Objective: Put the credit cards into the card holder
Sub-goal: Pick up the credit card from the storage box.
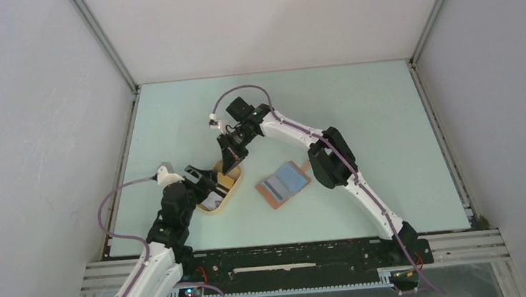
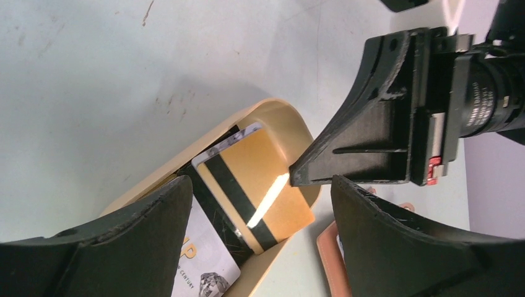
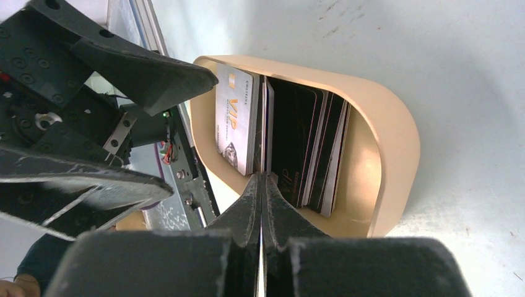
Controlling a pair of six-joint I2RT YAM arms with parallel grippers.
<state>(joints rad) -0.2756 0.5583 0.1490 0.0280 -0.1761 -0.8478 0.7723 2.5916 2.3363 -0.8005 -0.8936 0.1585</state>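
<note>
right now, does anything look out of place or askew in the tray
Nothing is spilled or damaged. One orange-yellow card sits tilted across the other cards in the tan tray, its edge pinched in the shut right gripper, so it looks askew.

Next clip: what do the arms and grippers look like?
The left arm and right arm have white tapered links, black joint housings and a purple cable looped alongside. The left gripper and right gripper are matte black, with broad wedge-shaped fingers, scuffed pale at the edges.
</note>
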